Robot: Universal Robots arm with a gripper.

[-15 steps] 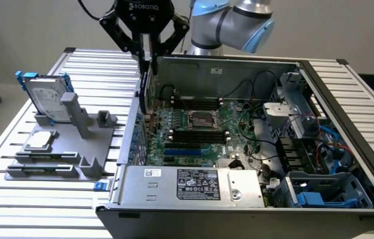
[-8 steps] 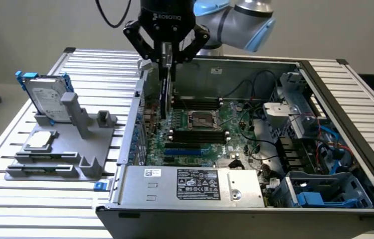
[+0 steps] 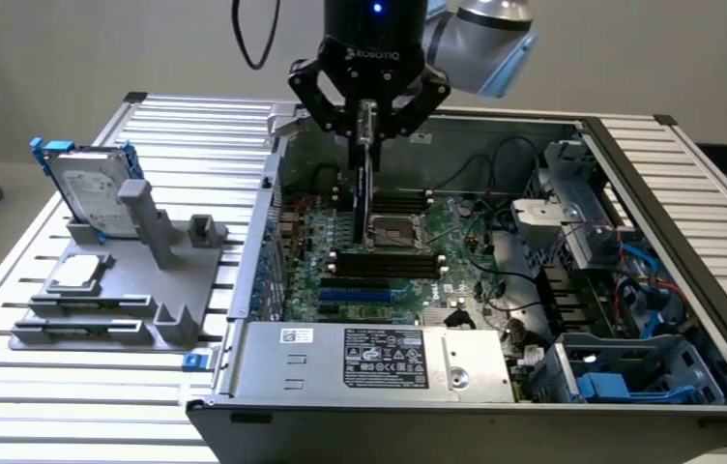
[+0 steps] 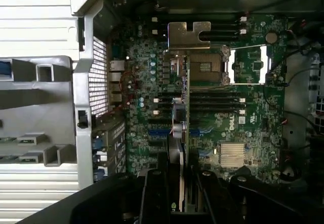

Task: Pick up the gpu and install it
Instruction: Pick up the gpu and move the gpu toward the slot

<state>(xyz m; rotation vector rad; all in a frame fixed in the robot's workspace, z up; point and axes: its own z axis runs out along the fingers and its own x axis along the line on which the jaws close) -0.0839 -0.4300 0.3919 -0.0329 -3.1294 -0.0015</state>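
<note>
My gripper [image 3: 366, 124] hangs over the open computer case [image 3: 250, 251], shut on the gpu [image 3: 363, 193]. The card hangs edge-on and upright below the fingers, its lower end just above the motherboard [image 3: 337, 242] near the CPU socket [image 3: 391, 231]. In the wrist view the gpu [image 4: 180, 133] runs as a thin strip away from the gripper [image 4: 179, 188], and its silver end bracket [image 4: 188, 34] is at the far end. Blue expansion slots [image 3: 348, 289] lie on the board nearer the power supply.
A grey fixture [image 3: 119, 290] on the slatted table holds a silver hard drive with blue caddy [image 3: 86, 188] and a small square CPU chip [image 3: 80, 274]. The power supply [image 3: 377, 358], cables and a blue drive cage [image 3: 634, 372] crowd the case's near and right parts.
</note>
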